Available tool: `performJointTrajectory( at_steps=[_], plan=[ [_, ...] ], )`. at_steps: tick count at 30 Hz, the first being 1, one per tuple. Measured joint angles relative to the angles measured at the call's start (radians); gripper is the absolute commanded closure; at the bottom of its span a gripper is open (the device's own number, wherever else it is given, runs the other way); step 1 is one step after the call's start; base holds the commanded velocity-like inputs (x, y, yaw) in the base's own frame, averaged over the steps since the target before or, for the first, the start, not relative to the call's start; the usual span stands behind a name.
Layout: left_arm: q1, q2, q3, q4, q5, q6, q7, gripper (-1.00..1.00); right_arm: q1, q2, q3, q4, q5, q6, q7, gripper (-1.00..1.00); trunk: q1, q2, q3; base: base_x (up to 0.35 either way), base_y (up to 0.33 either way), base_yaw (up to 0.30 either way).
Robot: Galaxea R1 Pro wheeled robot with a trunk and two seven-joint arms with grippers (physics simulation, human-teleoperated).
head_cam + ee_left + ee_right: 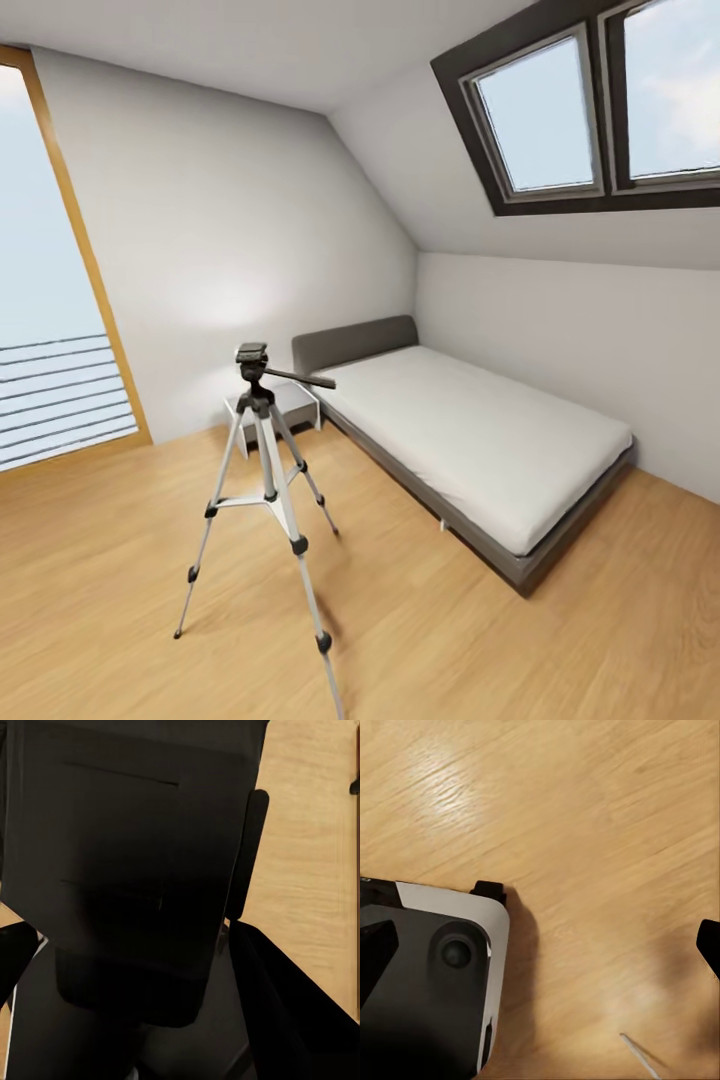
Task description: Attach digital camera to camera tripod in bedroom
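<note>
The camera tripod (265, 480) stands on the wood floor (480, 640) near the left of the bed (480, 440), its black head bare. I can't spot the digital camera, nor tell whether either claw is apart or together. Rolling closer could clip a splayed leg and topple it.

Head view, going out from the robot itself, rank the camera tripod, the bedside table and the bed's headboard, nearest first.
1. camera tripod: nearest, standing on the wood floor at centre-left.
2. bedside table: behind the tripod, against the far wall.
3. headboard: right of the table, also against the far wall.

Items 2 and 3 sit at about the same depth, too close to call.
</note>
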Motion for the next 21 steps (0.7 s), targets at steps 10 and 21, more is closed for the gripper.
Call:
performJointTrajectory(
  at_steps=[10,21],
  plan=[
    [0.005,-0.001,0.0,0.0,0.0,-0.027,0.0,1.0,0.0,-0.001,-0.001,0.0,0.001,-0.001,-0.002,-1.0,0.0,0.0,0.0,0.277,0.229,0.0],
    [0.006,-0.003,-0.001,0.0,0.0,-0.03,0.0,1.0,0.0,-0.001,0.0,0.0,0.001,0.0,-0.002,-1.0,0.0,0.0,0.0,0.225,0.288,0.0]
  ],
)
